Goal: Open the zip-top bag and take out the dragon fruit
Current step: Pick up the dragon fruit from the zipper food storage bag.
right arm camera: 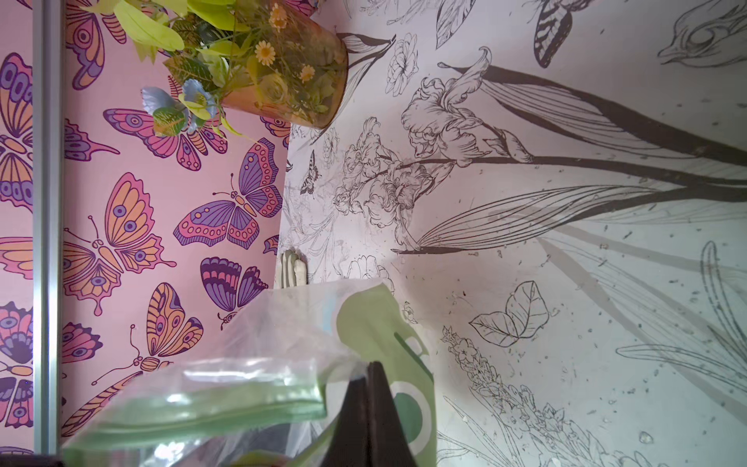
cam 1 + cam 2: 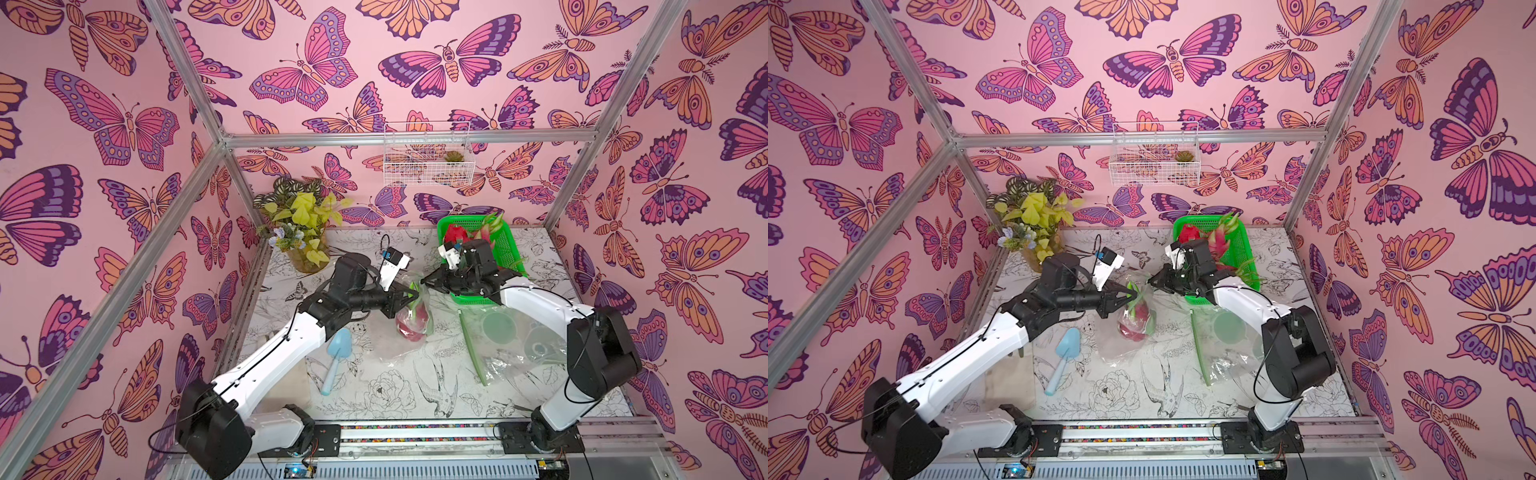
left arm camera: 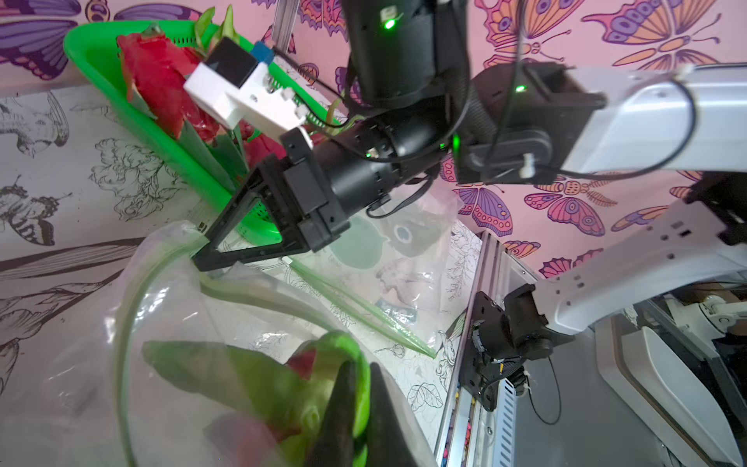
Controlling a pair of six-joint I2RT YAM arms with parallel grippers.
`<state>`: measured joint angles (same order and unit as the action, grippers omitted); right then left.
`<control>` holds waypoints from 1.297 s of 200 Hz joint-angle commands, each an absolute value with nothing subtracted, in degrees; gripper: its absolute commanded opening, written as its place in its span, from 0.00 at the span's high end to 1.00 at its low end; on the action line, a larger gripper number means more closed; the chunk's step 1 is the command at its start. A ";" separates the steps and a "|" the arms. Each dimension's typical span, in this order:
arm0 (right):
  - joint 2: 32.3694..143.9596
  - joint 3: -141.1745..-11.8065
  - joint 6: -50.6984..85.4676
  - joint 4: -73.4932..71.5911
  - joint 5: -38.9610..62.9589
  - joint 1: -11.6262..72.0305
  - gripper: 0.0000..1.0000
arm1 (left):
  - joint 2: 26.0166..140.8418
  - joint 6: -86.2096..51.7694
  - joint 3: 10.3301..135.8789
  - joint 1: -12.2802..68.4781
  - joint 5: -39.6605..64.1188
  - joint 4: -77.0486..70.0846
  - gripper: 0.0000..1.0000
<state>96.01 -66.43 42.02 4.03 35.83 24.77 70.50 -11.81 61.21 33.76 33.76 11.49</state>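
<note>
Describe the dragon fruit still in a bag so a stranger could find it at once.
Start at the green basket at the table's back. In front of it, mid-table, a clear bag stands between both grippers. The dragon fruit inside is the only one wrapped in plastic; the others lie bare in the basket.

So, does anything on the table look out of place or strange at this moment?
Nothing looks spilled or broken. One oddity: a second clear zip-top bag lies crumpled and apparently empty beside the green basket, its mouth lying flat. A blue scoop lies loose near the left arm.
</note>
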 commanded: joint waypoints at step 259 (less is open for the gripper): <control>86.49 -52.39 20.16 -15.64 39.42 31.37 0.14 | 79.38 -36.81 76.04 35.58 -8.17 5.73 1.00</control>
<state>84.82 -53.28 23.11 -15.81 42.92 30.92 78.37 -34.30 73.58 34.96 -7.22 8.93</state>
